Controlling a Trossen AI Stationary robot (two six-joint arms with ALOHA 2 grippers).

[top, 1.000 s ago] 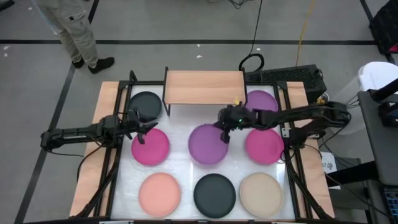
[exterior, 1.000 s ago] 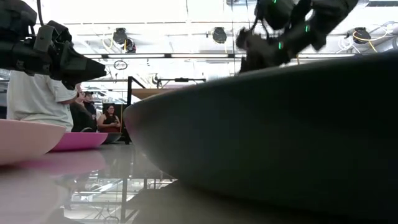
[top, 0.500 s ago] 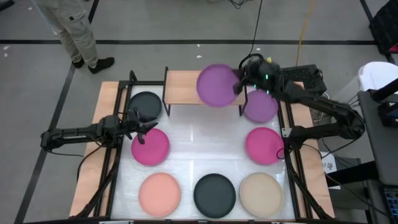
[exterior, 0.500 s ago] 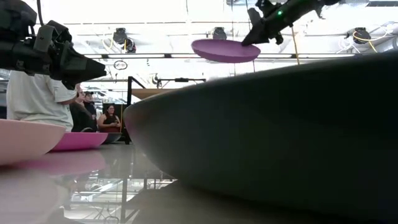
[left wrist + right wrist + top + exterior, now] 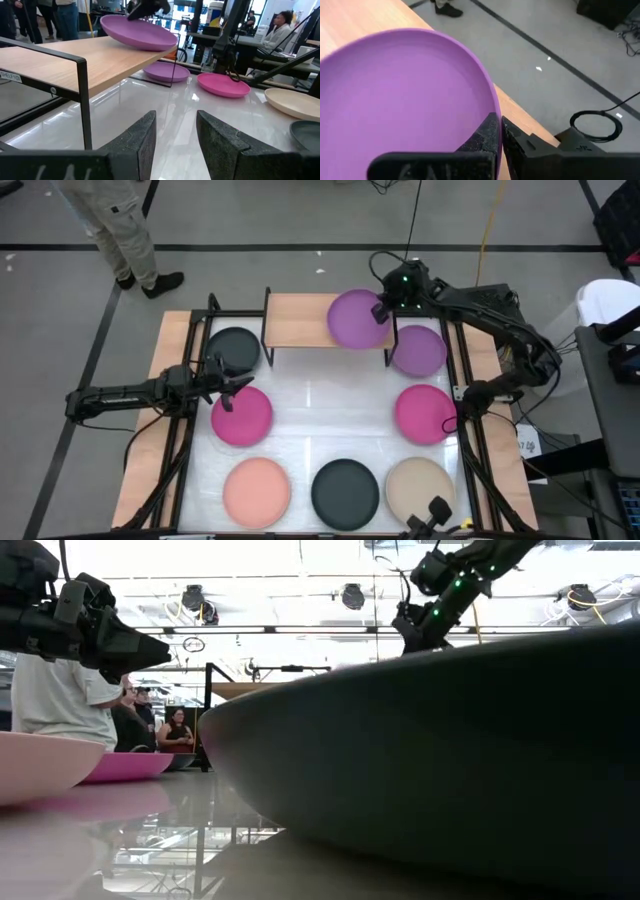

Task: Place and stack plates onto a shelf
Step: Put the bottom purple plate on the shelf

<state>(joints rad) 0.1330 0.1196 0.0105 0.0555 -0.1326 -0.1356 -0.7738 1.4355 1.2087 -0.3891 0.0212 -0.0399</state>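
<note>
My left pincer (image 5: 232, 383) is hovering spread at nine o'clock on the table (image 5: 320, 405), beside the magenta plate (image 5: 241, 416). At twelve o'clock the shelf (image 5: 300, 320) is standing. My right pincer (image 5: 381, 311) is pinching the purple plate (image 5: 359, 319) by its rim, tilted over the shelf's right end.

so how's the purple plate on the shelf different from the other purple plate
The purple plate at the shelf is pinched at its rim by the right gripper; the second purple plate is untouched. The held one sits tilted over the shelf, one edge raised; the second lies flat on the white tabletop, beside the shelf's right end. Both are round, purple and of like size.
</note>
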